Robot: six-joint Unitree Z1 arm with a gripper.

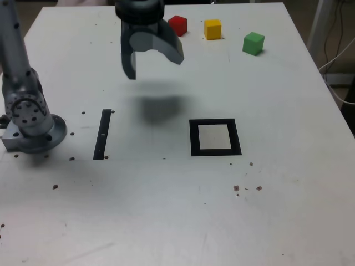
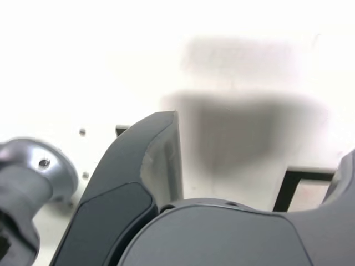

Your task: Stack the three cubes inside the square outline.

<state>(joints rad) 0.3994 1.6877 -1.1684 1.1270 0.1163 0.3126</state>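
Gripper (image 1: 156,69) hangs wide open above the table (image 1: 138,205), holding nothing.

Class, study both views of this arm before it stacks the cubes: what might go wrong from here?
The open pincer hangs beside the red cube in the exterior view, so moving sideways while low might knock it. The green cube sits askew to the yellow one; an unturned grip may pinch its corners.
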